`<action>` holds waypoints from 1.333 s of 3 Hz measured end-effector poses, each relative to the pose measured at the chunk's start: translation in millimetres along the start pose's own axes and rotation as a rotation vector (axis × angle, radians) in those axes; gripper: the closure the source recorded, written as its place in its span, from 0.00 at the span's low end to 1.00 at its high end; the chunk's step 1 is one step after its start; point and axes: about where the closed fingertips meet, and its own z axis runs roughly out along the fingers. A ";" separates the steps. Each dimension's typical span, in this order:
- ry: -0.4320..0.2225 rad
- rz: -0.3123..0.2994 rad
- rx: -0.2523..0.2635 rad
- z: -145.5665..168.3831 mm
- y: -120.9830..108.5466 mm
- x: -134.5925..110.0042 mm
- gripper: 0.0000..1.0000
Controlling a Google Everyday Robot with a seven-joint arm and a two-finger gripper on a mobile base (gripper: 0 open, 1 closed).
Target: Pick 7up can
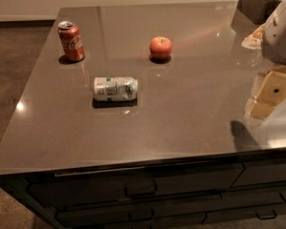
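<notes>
Camera view. Gripper point(270, 95) at the right edge of frame, well above the counter point(190, 128), holding nothing. Whether it is parted or closed does not show. Tan, blocky parts hang under a white rounded arm housing point(281, 30).

7up can point(115, 88) lies on its side on the counter, left of centre, touching nothing else. Its long axis runs left-right across the frame, roughly along the counter's front edge. One round end faces toward the gripper's side; which end is the top is too small to tell.

Key relation: the can sits well apart from the gripper, to the frame's left and at about the same depth on the counter. Judgement: the reach goes sideways across the counter, and the jaws would need to close across the can's curved body (not over its ends).

Can: thin metal, silver-white with green print, smooth cylinder. Likely to roll toward or away from the counter's front if nudged.

Coke can point(71, 41) stands upright, farther back and left. Apple point(160, 47), round and matte red, sits behind the 7up can, to its right. Neither blocks a path from the right.

Counter is dark, polished, strongly reflective. Drawers point(140, 190) below the front edge.
</notes>
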 end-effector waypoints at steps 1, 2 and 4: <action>0.000 0.000 0.000 0.0 0.0 0.0 0.00; -0.016 -0.046 0.000 6.7 -4.9 -13.5 0.00; -0.052 -0.197 -0.068 48.9 -24.2 -79.2 0.00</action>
